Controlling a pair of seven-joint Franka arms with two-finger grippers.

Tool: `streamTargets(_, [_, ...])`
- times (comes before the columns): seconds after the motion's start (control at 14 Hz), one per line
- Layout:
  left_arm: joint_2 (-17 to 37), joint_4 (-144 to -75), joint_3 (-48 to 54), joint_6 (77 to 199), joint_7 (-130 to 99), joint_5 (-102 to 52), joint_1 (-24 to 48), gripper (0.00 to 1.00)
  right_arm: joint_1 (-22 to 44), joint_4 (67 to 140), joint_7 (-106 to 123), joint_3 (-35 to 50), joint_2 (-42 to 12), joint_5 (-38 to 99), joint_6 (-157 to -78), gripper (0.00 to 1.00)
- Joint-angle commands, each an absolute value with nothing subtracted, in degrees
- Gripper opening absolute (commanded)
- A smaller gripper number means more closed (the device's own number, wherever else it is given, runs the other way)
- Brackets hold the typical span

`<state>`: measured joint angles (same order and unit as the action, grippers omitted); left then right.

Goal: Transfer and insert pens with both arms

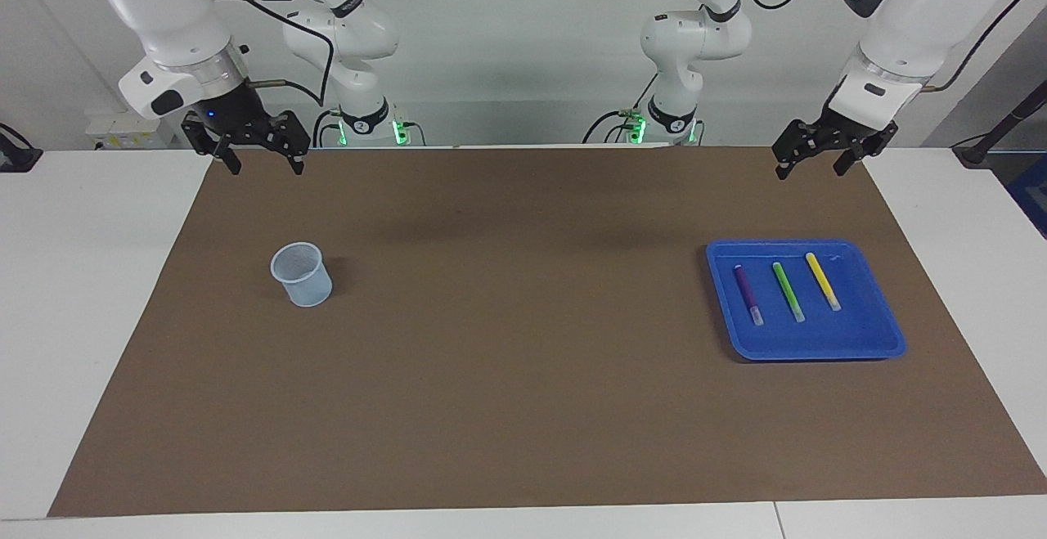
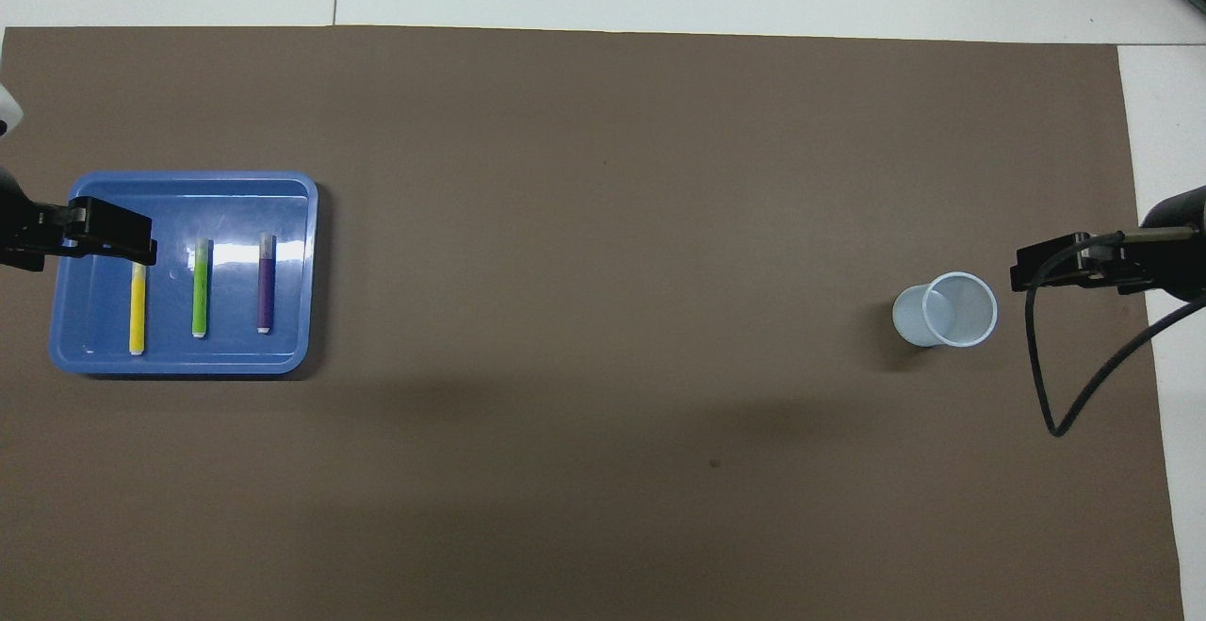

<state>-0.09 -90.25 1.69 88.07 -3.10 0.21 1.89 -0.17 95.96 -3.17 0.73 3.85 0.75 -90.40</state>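
Pens (image 1: 785,290) parallel in blue tray (image 1: 879,314), spaced for picking | cup (image 1: 301,275) upright, receiving | left gripper (image 1: 818,163), right gripper (image 1: 260,156): jaws spread, empty, waiting

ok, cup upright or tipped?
Upright: the plastic cup stands on its base on the brown mat, open rim up, nothing visible inside.

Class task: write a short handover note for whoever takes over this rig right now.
Left gripper: open, empty, raised at the mat's edge near the tray.
Right gripper: open, empty, raised at its own end.
Purple pen, green pen and yellow pen lie side by side in the tray.
Cup: upright, empty, at the right arm's end.
Done: nothing.
Left: all three pens.
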Motion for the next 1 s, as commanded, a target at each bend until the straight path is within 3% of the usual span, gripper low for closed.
streamTargets(0.0, [-0.6, -90.1, 2.3, 87.5, -3.5, -0.4, 1.1, 1.0, -0.5, 95.7, -3.5, 0.7, 3.9, 1.6, -90.2, 1.0])
streamTargets(0.93, [-0.8, -90.2, 1.7, 87.4, -3.5, -0.4, 1.1, 1.0, -0.5, 95.7, -3.5, 0.7, 3.9, 1.6, -90.2, 1.0])
